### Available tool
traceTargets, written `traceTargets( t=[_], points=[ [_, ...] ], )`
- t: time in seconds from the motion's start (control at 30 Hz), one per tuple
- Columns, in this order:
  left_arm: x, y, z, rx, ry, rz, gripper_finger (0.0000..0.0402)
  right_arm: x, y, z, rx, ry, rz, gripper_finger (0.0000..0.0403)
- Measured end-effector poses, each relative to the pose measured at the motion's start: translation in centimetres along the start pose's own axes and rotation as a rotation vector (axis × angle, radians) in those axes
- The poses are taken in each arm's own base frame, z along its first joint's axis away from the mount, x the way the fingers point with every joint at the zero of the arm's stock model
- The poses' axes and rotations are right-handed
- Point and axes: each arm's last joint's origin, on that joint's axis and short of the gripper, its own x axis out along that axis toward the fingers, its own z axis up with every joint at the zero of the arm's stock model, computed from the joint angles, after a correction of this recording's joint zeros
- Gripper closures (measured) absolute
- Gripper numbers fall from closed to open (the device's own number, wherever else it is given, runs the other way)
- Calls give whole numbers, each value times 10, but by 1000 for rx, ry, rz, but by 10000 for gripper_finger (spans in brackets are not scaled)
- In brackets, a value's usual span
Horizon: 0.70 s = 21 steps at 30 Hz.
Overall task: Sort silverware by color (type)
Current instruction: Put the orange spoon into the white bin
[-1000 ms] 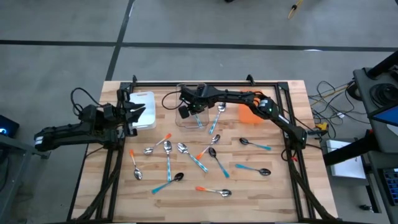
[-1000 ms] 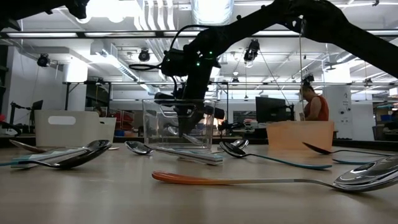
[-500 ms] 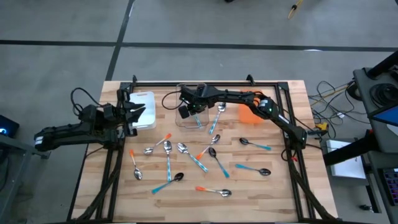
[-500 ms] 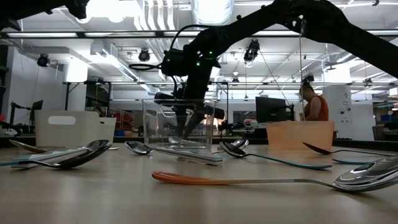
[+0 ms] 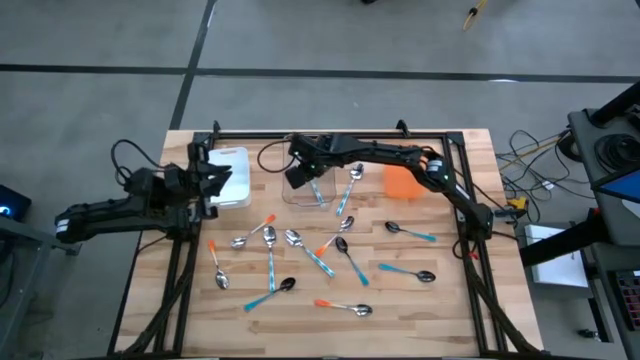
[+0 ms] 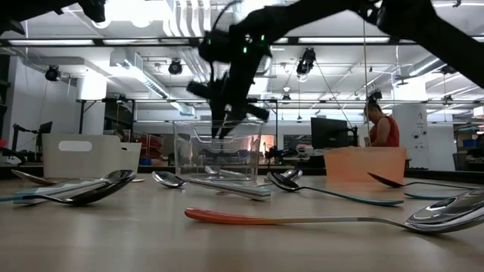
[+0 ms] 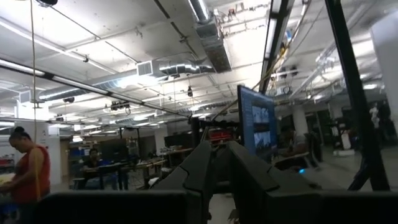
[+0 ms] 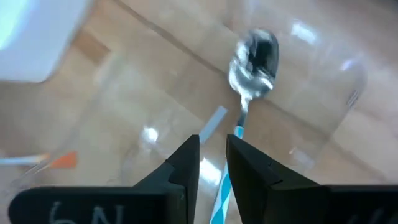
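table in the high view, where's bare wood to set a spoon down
Bare patches on the table: the strip between the orange bin and the right frame rail, and the near right corner past the orange-handled spoon. Crowded: the middle, below the clear bin.

The wooden table (image 5: 470, 290) carries a white bin (image 5: 231, 177) just ahead of the left gripper (image 5: 222, 181), a clear bin (image 5: 308, 190) under the right gripper (image 5: 303, 170), an orange bin (image 5: 400, 183) beyond it, and spoons (image 5: 342, 309) scattered nearer the front edge.
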Motion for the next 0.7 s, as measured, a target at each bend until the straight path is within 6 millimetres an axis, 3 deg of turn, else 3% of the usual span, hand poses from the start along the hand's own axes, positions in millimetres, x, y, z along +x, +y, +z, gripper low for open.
traceTargets(
  t=[0.2,0.43,0.7],
  points=[
    [1,0,3,-49,2,-2,366,-61,34,-20,-222,-157,-106,344],
    [1,0,3,-59,6,-2,366,-124,62,-67,-420,-153,-54,349],
    [1,0,3,-98,4,-2,366,-167,56,-127,-544,-168,37,349]
  ],
)
